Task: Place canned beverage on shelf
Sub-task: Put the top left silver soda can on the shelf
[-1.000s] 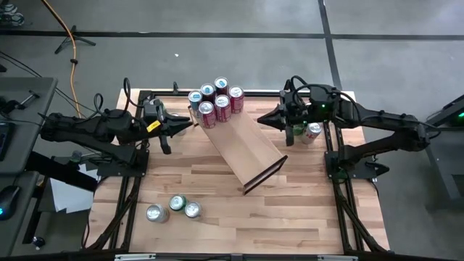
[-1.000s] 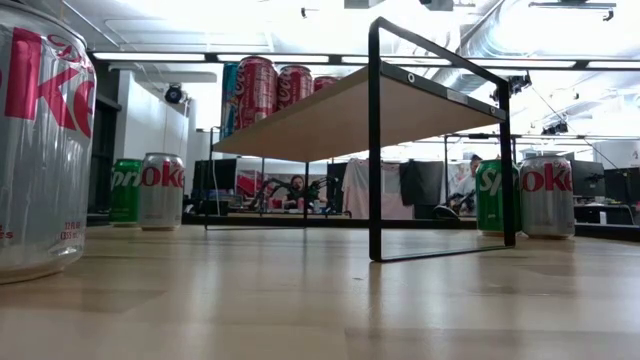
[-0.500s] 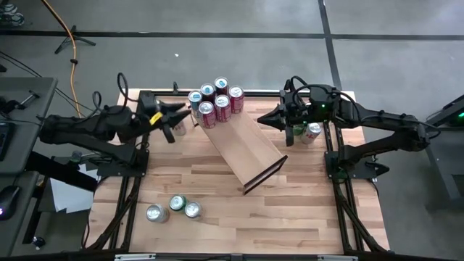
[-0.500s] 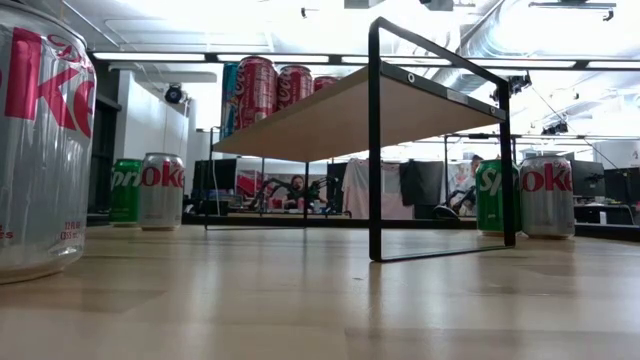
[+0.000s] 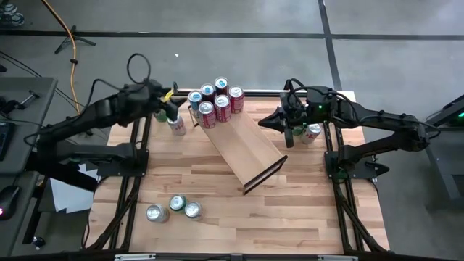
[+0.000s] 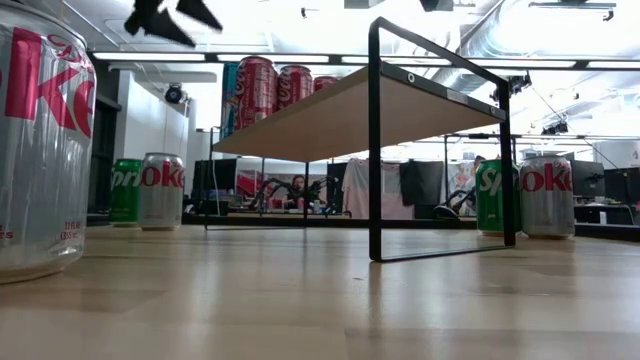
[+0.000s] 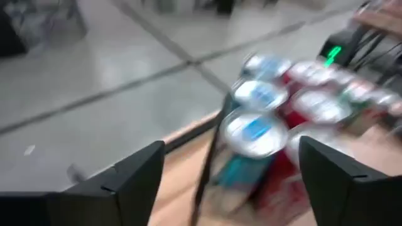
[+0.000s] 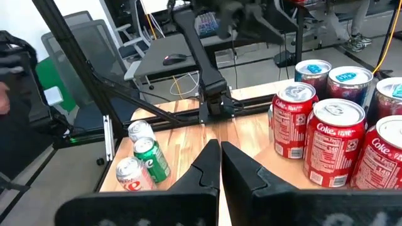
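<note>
The shelf stands slantwise in the middle of the table, a pale plank on a black frame. Several cans stand upright on its far end and show blurred in the left wrist view. My left gripper hovers open, high above the table's far left, pointing at those cans with nothing between its fingers. Below it, a silver can and a green one stand on the table. My right gripper hangs shut and empty at the shelf's right.
Three cans stand together near the table's front left; one looms large in the low view. A green and a silver can stand under my right arm. The near right of the tabletop is bare wood.
My left gripper has swung from over the table's left part toward the far edge and the cans on the shelf, turning as it went, and its fingers have opened. The silver can it stood over now shows. My right arm has kept still.
</note>
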